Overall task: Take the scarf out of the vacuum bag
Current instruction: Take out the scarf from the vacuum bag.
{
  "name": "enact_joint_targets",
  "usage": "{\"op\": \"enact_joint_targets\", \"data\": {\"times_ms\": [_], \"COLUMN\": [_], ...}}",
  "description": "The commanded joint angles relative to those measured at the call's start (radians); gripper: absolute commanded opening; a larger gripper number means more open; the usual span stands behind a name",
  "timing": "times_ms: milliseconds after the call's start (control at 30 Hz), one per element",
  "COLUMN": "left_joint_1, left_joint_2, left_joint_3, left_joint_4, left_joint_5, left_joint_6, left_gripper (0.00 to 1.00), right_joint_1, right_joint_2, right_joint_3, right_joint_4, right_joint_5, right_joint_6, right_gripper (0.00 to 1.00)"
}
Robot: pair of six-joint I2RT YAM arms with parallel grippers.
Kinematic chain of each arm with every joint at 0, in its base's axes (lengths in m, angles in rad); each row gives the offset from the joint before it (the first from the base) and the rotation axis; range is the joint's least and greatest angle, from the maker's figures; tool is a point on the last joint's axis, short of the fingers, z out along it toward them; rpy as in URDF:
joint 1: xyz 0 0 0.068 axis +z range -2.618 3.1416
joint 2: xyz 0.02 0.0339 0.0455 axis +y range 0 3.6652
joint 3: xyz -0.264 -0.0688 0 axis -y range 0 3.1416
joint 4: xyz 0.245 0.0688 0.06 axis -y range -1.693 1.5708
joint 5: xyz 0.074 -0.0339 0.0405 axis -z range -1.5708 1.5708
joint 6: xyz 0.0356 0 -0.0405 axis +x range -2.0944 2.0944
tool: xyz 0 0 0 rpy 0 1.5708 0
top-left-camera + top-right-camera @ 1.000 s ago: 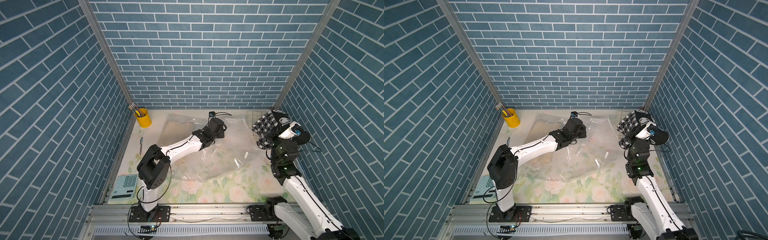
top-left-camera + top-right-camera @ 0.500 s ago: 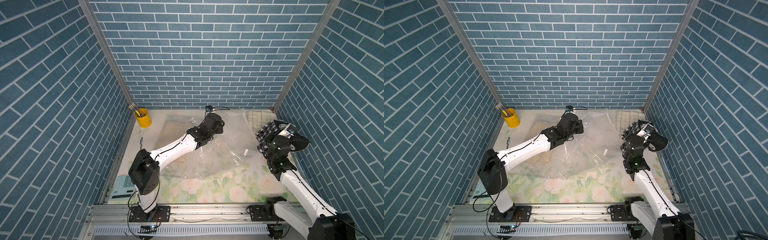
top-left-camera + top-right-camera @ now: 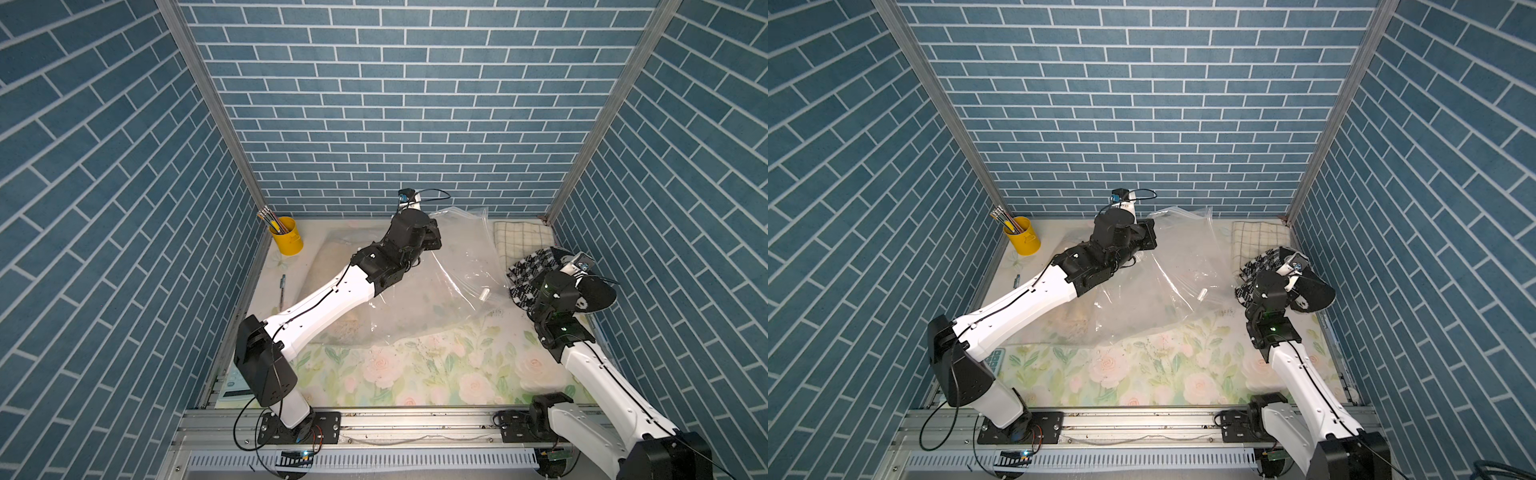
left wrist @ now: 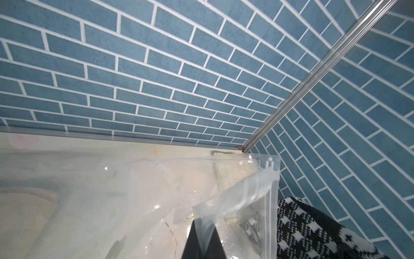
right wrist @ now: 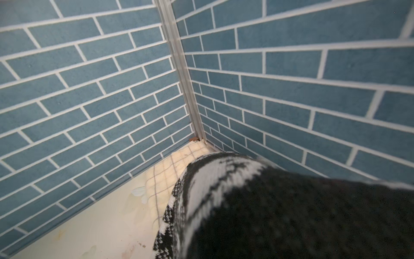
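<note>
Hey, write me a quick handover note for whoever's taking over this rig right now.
Left gripper: shut on an edge of the vacuum bag, holding it up at the back.
Right gripper: fingers hidden under the scarf, apparently shut on it.
The scarf is outside the bag, far right, beside the checked cloth.
Done: scarf out. Left: probably set it down and release both.

You see a black-and-white knit scarf (image 3: 528,266), houndstooth in part, with white motifs on black elsewhere. The bag (image 3: 457,249) is clear. The cup (image 3: 289,243) is yellow, and the cloth (image 3: 519,237) is cream with a thin grey check. The mat (image 3: 382,370) is pale, with pink roses and green leaves. The walls (image 3: 374,104) are blue brick with white joints.
</note>
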Motion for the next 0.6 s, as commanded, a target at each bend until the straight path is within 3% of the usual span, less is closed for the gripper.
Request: {"op": "enact_joint_targets", "data": {"times_ms": [0,167,400,567], "left_joint_1": [0.007,0.005,0.006,0.007], "left_joint_2": [0.005,0.039,0.089,0.095], "left_joint_3": [0.033,0.062,0.138,0.219], "left_joint_4": [0.010,0.007,0.016,-0.010], "left_joint_5": [0.021,0.045,0.101,0.088], "left_joint_6": [0.018,0.025,0.024,0.027], "left_gripper": [0.00,0.00,0.00,0.00], "right_joint_1": [0.001,0.001,0.000,0.001], "right_joint_2": [-0.054,-0.078,-0.020,-0.074], "right_joint_3": [0.050,0.030,-0.001,-0.150], "right_joint_4": [-0.009,-0.026,0.000,0.117], "right_joint_5": [0.145,0.163,-0.115,-0.287], "right_joint_6": [0.023,0.040,0.092,0.175], "right_gripper": [0.00,0.00,0.00,0.00]}}
